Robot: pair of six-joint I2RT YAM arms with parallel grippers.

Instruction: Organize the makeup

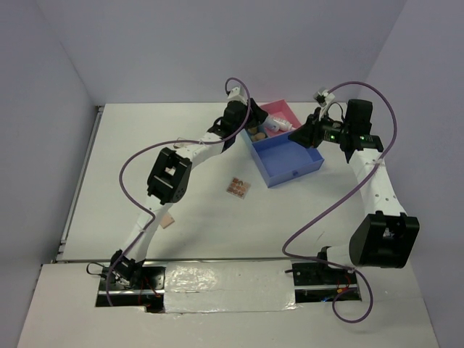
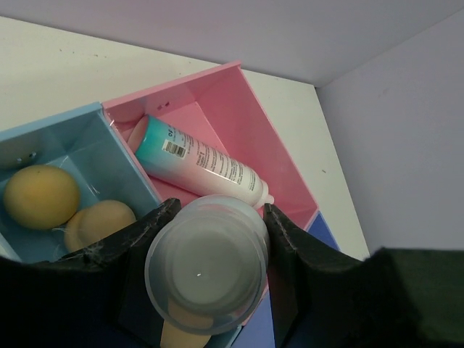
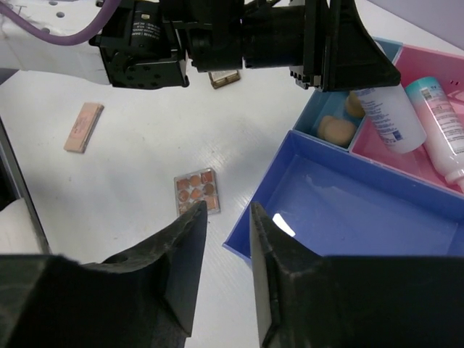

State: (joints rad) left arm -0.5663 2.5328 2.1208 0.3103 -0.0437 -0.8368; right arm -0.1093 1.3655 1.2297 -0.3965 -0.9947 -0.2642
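Jaws, left gripper [image 2: 221, 210]: clamped on a small translucent white cylindrical bottle [image 2: 206, 268], 1 black finger on each side, held over the edge of the pink compartment [image 2: 232, 116] of the divided plastic tray [image 3: 348, 217].

Jaws, right gripper [image 3: 228, 214]: a narrow gap, nothing between them; low in the right wrist view, by the near rim of the tray's large blue compartment.

Pink compartment: 1 pink-white tube with teal end [image 2: 203, 163], lying flat on a diagonal.

Light-blue compartment [image 2: 72, 134], left of the pink one: at least 3 tan egg-shaped sponges [image 2: 41, 196].

White table [image 1: 145, 138]: 1 flat palette of multicolour squares [image 3: 196, 191], just left of the tray; 1 flat pinkish palette [image 3: 83, 127], well apart at the left; 1 brown-gold palette [image 3: 225, 77], partly hidden under the left arm.
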